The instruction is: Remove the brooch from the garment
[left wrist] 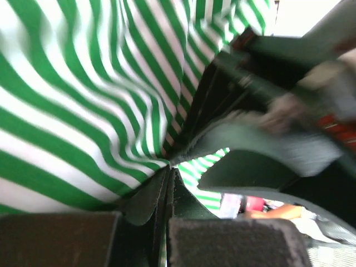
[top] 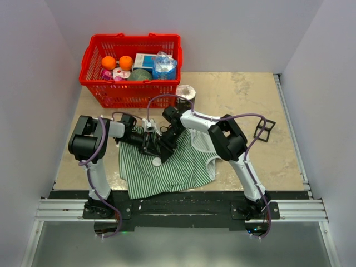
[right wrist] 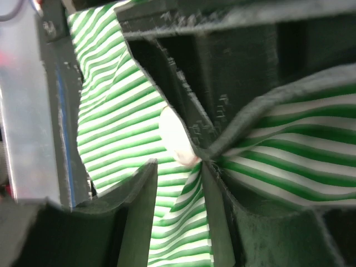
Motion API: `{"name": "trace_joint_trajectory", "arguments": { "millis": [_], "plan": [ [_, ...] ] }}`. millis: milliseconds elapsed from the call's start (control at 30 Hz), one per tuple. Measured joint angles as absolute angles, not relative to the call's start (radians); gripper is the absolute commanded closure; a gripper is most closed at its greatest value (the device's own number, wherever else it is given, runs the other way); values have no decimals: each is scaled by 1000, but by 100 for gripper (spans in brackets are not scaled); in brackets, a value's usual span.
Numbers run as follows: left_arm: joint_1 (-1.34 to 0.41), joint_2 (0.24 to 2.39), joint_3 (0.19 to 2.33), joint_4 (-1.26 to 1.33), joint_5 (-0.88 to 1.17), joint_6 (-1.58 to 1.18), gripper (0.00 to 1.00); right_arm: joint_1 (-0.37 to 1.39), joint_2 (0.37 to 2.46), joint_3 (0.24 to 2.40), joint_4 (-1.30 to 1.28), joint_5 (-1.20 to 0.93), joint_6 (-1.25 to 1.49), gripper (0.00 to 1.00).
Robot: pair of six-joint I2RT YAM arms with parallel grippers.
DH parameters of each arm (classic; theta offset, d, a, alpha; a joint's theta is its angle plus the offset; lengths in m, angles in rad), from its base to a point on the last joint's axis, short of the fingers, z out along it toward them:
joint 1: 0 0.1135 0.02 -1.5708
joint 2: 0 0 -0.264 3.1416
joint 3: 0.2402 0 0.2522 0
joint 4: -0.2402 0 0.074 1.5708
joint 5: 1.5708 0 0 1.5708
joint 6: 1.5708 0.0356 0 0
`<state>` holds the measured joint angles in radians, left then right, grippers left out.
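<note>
**Top view.** Garment [top: 178, 169] is spread at the table's [top: 250, 161] near edge. Brooch [top: 157, 162] is a pale disc on the stripes mid-cloth. Red basket [top: 105, 92] sits far left, its package print too small to read. The tabletop is bare to the right except for a black frame-like object.

**Left wrist.** Left gripper [left wrist: 167, 177] is clamped on a garment fold. The brooch is out of view.

**Right wrist.** Right gripper [right wrist: 177, 167] has its jaws apart and grips nothing. The brooch lies just beyond its tips.

No readable text, basket packages [top: 146, 60] blurred (too small)
</note>
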<state>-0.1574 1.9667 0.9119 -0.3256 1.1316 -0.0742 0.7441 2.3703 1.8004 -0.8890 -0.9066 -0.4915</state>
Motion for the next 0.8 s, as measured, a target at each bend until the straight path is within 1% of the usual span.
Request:
{"name": "trace_joint_trajectory", "arguments": {
  "millis": [333, 367, 400, 500, 633, 700, 733, 800],
  "plan": [
    [-157, 1946, 885, -323, 1123, -47, 100, 746, 2381, 1802, -911, -957, -478, 54],
    [-157, 1939, 885, -331, 1117, -40, 99, 746, 2379, 1801, -910, -956, -479, 53],
    [-157, 1934, 887, -346, 1109, -30, 91, 746, 2375, 1797, -907, -951, -480, 53],
    [-155, 1921, 924, -462, 1081, 75, 83, 748, 2327, 1757, -876, -897, -484, 51],
    [-149, 1920, 1042, -674, 1055, 299, 79, 744, 2212, 1649, -819, -740, -489, 51],
    [-139, 1912, 1083, -721, 1053, 371, 73, 738, 2161, 1594, -800, -668, -491, 54],
    [-132, 1899, 1092, -735, 1046, 392, 72, 736, 2135, 1569, -790, -635, -492, 57],
    [-119, 1861, 1096, -749, 1029, 413, 70, 736, 2096, 1538, -770, -565, -490, 59]
  ]
}}
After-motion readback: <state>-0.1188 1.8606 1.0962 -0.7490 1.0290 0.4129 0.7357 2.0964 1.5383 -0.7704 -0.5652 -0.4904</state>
